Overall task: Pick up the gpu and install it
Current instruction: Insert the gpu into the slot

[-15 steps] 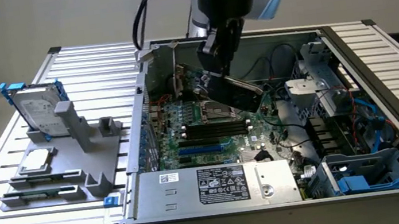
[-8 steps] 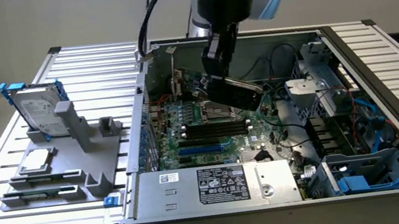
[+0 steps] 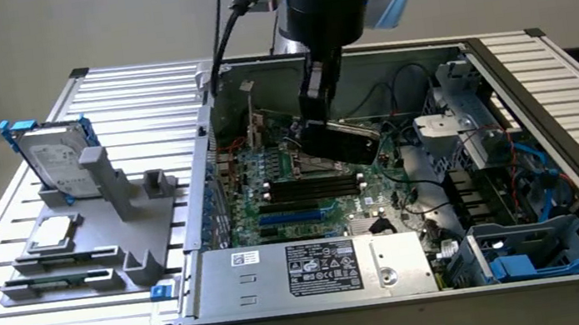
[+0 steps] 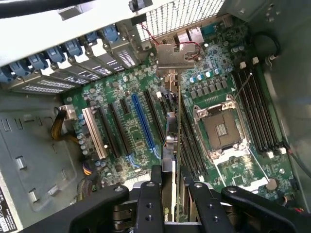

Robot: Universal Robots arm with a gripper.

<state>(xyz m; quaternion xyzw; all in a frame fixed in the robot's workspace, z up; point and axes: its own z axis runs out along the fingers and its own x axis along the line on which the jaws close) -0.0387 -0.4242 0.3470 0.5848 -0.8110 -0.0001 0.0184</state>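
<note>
My gripper hangs inside the open computer case, shut on the gpu. The card's black cover faces the exterior camera, and it hangs tilted above the motherboard. In the wrist view I see the gpu edge-on between the two black fingers of the gripper. Its silver end bracket points toward the case's rear slot openings. Below the card lie the expansion slots, with a long blue slot just beside its line. The card is above the board, not seated in a slot.
A grey fixture on the slatted table at the exterior view's left holds a silver hard drive in a blue frame and a square processor chip. The power supply, cables and drive bays crowd the case. An empty CPU socket sits beside the card.
</note>
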